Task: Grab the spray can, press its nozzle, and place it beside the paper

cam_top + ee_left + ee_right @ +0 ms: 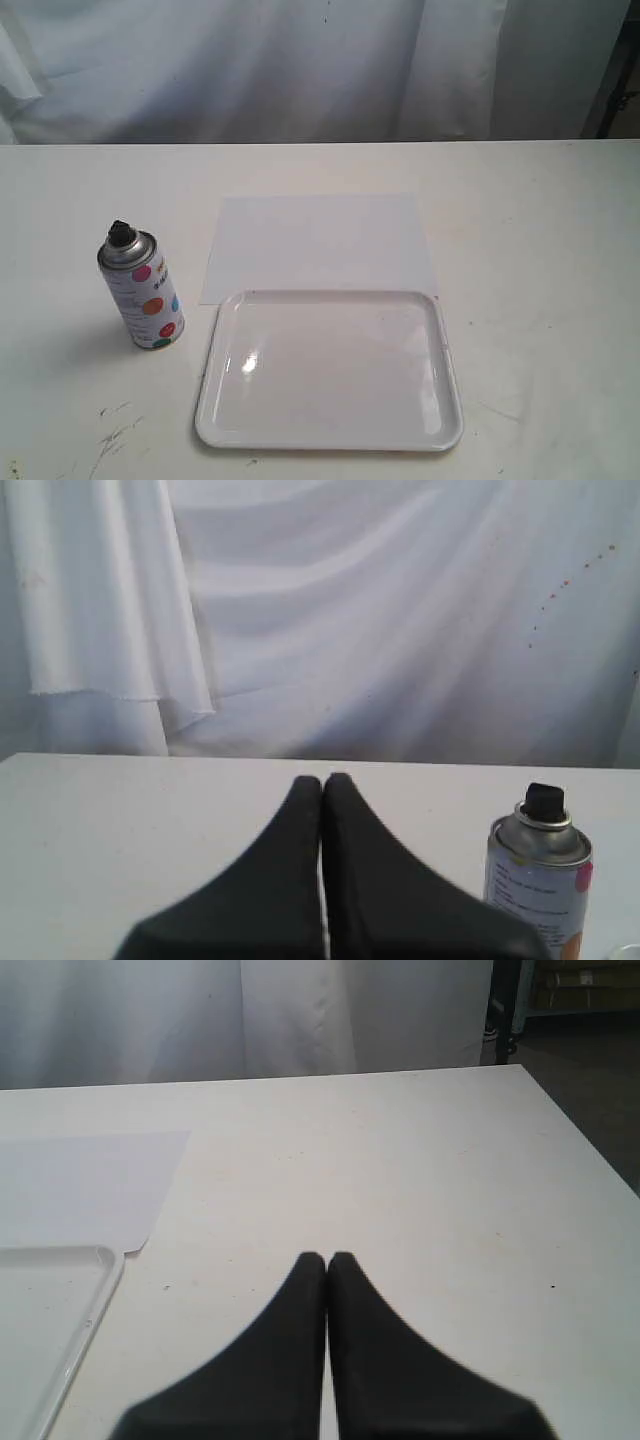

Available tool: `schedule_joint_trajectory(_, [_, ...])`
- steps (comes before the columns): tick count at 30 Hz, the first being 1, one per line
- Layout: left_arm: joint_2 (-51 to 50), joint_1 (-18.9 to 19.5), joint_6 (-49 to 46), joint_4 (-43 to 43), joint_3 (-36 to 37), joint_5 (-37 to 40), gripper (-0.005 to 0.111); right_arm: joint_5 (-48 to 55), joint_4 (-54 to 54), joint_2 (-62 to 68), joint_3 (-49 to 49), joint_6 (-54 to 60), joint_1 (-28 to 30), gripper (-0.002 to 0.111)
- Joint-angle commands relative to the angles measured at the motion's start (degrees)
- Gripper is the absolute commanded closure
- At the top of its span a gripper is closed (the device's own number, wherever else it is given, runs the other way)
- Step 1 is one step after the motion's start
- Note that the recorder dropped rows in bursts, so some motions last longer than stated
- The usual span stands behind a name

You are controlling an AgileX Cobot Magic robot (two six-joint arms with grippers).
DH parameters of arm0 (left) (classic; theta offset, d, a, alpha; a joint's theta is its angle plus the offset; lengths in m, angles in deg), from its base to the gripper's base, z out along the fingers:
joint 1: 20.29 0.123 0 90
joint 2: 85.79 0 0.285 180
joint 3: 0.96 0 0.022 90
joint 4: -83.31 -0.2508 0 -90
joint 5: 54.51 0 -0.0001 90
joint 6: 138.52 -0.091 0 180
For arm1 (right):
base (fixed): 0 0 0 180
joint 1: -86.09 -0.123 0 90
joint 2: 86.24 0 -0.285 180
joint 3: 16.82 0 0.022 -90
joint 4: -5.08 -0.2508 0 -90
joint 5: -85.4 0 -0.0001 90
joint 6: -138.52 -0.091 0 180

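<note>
Looking through the exterior camera, we see the spray can (142, 290) standing upright on the white table (540, 250). It is to the left of the paper (320, 240) and of the white tray (325, 438), touching neither, and its nozzle (122, 233) sits black atop the silver dome. The paper lies flat behind the tray, its near edge meeting the tray's far rim. Through the left wrist camera, we find the left gripper (322, 780) with its two black fingers pressed together, tips meeting and nothing held between them. The can stands on the table off to one side of those fingers, near but clearly apart from them, nozzle uppermost, and a white curtain (400, 630) hangs behind. Through the right wrist camera, we find the right gripper (326, 1260) likewise closed tight and gripping nothing. A corner of the paper and a corner of the tray lie on the table off to one side of it, well apart from the tips.
</note>
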Motion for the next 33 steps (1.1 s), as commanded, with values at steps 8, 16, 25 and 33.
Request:
schedule_joint_trajectory(8, [0.2, -0.3, 6.8, 0.6, -2.0, -12.4, 0.107, 0.0, 0.3, -0.2, -0.2, 0.1, 0.2, 0.108])
schedule_joint_trajectory(16, [-8.2, -0.3, 6.2, -0.8, -16.1, -9.0, 0.107, 0.0, 0.3, -0.2, -0.2, 0.1, 0.2, 0.108])
schedule_joint_trajectory(25, [-35.2, -0.3, 6.6, -1.1, -36.8, -8.1, 0.107, 0.0, 0.3, -0.2, -0.2, 0.1, 0.1, 0.108])
schedule_joint_trajectory(33, [-51.5, -0.3, 6.6, -1.1, -48.4, -6.7, 0.107, 0.0, 0.3, -0.2, -0.2, 0.1, 0.1, 0.108])
